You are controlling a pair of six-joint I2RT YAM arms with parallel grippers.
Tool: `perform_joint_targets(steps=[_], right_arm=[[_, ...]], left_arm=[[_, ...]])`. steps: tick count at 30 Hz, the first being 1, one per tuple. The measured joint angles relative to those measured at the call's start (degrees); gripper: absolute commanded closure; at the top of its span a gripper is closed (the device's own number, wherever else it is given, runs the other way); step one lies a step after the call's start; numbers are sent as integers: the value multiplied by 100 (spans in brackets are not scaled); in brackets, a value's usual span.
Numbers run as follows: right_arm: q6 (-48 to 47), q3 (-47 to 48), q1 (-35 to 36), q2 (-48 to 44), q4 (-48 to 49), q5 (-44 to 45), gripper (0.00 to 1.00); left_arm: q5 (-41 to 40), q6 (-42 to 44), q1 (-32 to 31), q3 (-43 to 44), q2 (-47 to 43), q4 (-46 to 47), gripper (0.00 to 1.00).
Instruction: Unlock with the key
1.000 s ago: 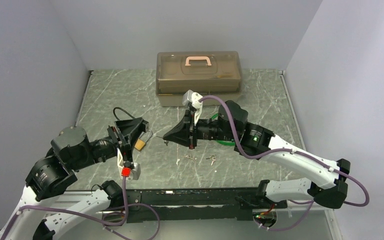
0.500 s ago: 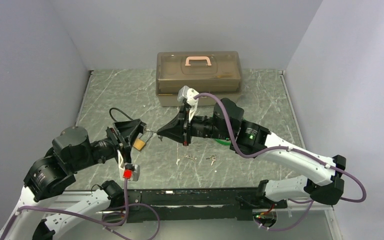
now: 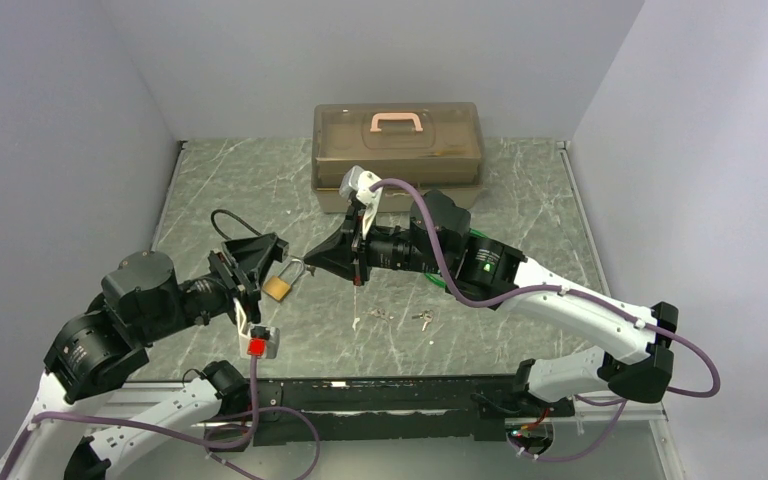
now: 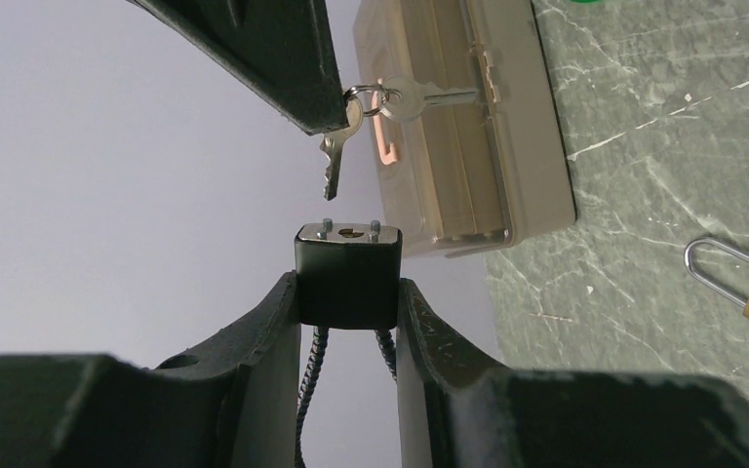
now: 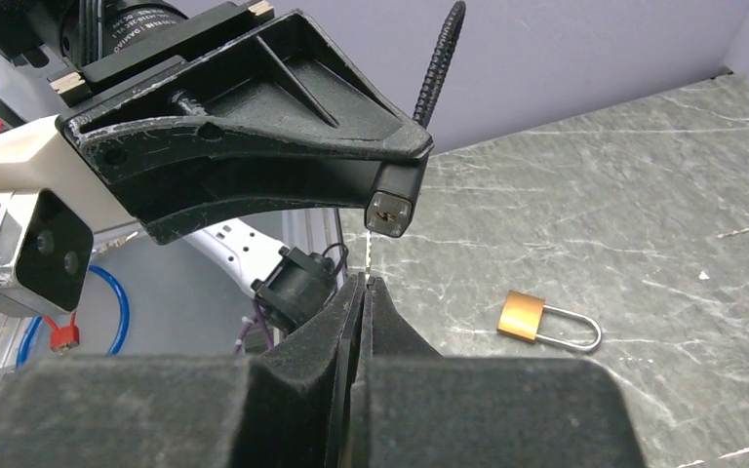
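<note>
Key and lock held up facing each other between the two pincers, key not yet in.

On the grey marbled surface (image 3: 520,200), well beyond both pincers, sits a translucent brown plastic box with a pink handle (image 3: 397,150). The left pincer (image 3: 260,258) is at a narrow opening, clamped on a small black block-shaped lock (image 4: 348,276). The lock's silver keyhole face points away from the fingers toward the right pincer (image 3: 320,262), and a black braided cable trails back between the fingers. The right pincer is fully closed on a ring of silver keys. One silver key (image 4: 332,161) has its long axis roughly in line with the lock, its blade pointing at the keyhole face and its tip just short of it and slightly off to one side. A second key (image 4: 429,96) sticks out sideways. A brass padlock with a steel shackle (image 3: 279,287) lies flat on the surface below the pincers.
</note>
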Motion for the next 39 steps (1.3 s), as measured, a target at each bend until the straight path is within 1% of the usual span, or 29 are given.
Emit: perform_joint_targets(steps=[32,39], right_arm=[[109,203,0,308,0,55,100],[160,387,0,424,-90,155,100]], left_arm=[[-50,157,0,74,2,-105,100],[-151,166,0,74,0,-87,100]])
